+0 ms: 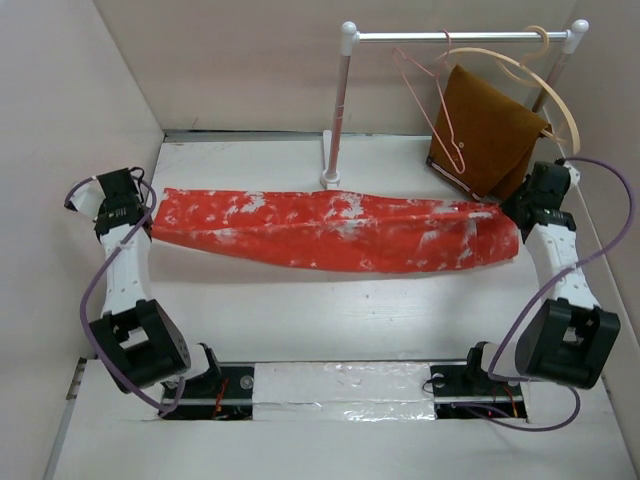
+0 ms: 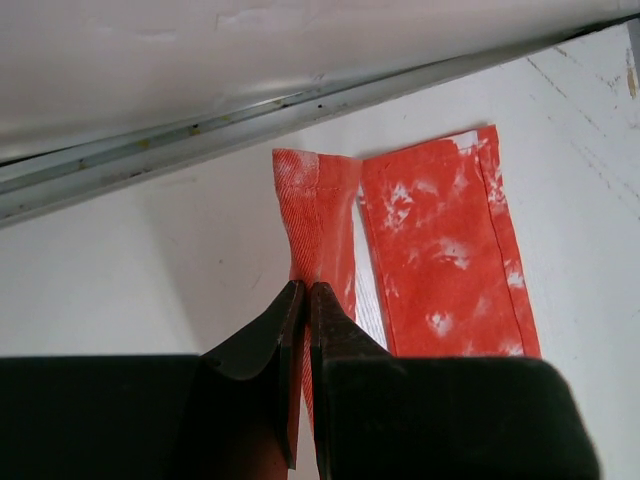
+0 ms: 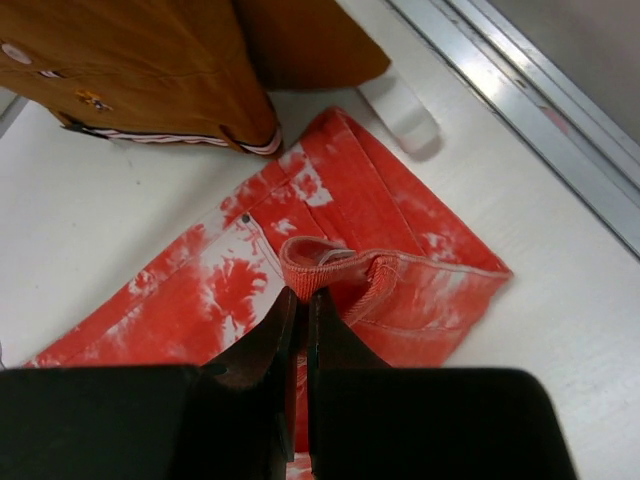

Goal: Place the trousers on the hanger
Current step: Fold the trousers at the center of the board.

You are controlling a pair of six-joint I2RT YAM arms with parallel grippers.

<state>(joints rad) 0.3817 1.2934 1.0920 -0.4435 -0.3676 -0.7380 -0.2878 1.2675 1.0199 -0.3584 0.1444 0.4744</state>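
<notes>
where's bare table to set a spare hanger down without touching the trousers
Widest bare table: the strip between the trousers and the arm bases. A smaller patch lies behind the trousers, left of the rack post. Crowded back right: brown cloth, pink hanger and wooden hanger hang there.

**Top view.** Fixed high over the near edge and tilted down and forward. It stands far enough back to take in the whole tabletop (image 1: 300,320), with the left claw (image 1: 140,200) and the right claw (image 1: 520,205) at opposite sides.

**Left wrist view.** Set just behind the left claw, looking along it at very close range to the trousers (image 2: 440,250) hem just ahead.

**Right wrist view.** Set the same way behind the right claw, close on the waistband ahead of it.

**Overlap.** Each wrist view shares one end of the trousers with the top view. The two wrist views share nothing.
</notes>
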